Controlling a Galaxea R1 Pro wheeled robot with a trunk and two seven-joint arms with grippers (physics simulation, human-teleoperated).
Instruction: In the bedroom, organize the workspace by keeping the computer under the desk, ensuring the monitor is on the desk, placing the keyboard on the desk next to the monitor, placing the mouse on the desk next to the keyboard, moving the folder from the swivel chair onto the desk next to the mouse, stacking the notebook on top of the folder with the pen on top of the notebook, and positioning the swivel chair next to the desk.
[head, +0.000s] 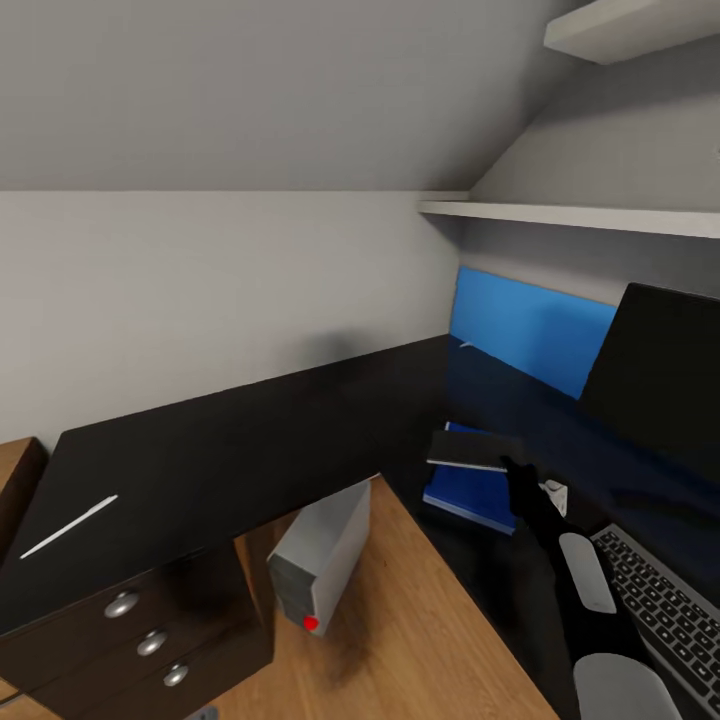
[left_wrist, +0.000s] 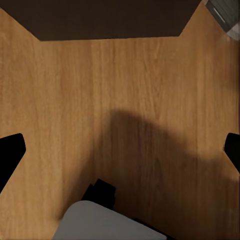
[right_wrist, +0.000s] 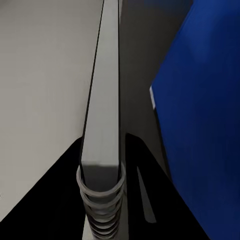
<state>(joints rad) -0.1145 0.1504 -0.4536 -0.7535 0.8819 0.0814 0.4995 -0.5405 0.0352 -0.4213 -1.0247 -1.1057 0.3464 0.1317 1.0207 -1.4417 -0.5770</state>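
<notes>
My right gripper (head: 512, 470) is shut on the near edge of a dark spiral-bound notebook (head: 472, 449), which hangs flat just above the blue folder (head: 468, 497) on the black desk (head: 250, 440). The right wrist view looks along the notebook (right_wrist: 102, 120) edge-on, its wire spiral between the fingers and the folder (right_wrist: 200, 125) beside it. The monitor (head: 662, 380) stands at the right with the keyboard (head: 662, 600) in front of it. A white pen (head: 70, 527) lies on the desk's left end. The grey computer (head: 322, 555) sits under the desk. My left gripper (left_wrist: 120, 150) hangs open over the wood floor.
Dark drawers with silver knobs (head: 150, 642) sit under the desk's left end. White shelves (head: 570, 215) run above the desk's right wing, and a blue panel (head: 530, 330) leans on the wall behind it. A small white object (head: 556, 496) lies beside the folder.
</notes>
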